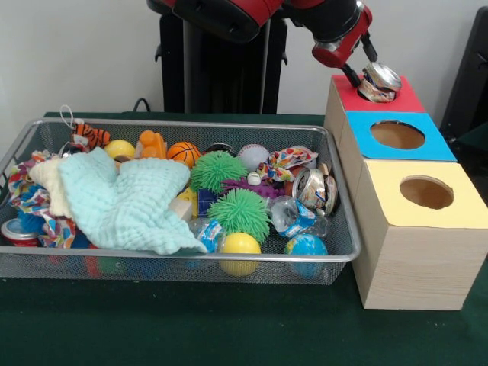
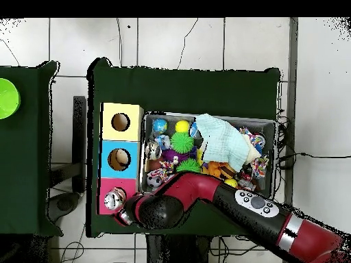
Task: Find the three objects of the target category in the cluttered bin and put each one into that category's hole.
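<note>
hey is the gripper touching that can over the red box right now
Touching. In the front view the gripper is open, with a finger against the can, which rests in the hole of the red-topped box with no gap between finger and can.

Brightness: both views are showing even, diffuse indoor light.
Shadows: the bin (image 1: 345, 255) is casting only a faint shadow toward 6 o'clock on the green table (image 1: 191, 328).
Glare: the can (image 1: 379, 81) by the gripper (image 1: 364, 79) is glinting (a small white highlight on its silver end).
Focus: the front view is looking slightly soft throughout; toy outlines at 9 o'clock are blurring a little.
</note>
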Action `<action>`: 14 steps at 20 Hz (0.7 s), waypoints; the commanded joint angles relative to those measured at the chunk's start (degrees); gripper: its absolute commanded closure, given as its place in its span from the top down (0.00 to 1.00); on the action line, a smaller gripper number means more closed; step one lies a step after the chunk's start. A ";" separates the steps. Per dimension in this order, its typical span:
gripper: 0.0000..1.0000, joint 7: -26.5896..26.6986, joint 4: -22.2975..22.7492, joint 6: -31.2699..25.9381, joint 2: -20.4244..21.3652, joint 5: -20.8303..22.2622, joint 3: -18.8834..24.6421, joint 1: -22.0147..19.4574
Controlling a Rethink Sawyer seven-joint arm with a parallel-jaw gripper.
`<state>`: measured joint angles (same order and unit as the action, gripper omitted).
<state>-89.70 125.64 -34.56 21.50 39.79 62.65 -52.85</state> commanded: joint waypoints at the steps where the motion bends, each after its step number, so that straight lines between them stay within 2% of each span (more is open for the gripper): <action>1: 1.00 2.17 -7.88 7.86 -1.47 3.77 -0.40 0.27; 3: 1.00 0.91 -7.94 8.07 -1.73 2.71 -0.56 0.30; 6: 1.00 -6.22 -7.91 11.69 -2.77 -0.98 -2.17 0.44; 8: 1.00 -7.85 -8.23 13.47 -3.39 -1.59 -2.78 0.57; 14: 1.00 -7.71 -9.95 17.31 -6.72 -1.64 -4.38 0.56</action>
<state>-89.71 125.85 -31.84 20.35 37.62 61.38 -53.09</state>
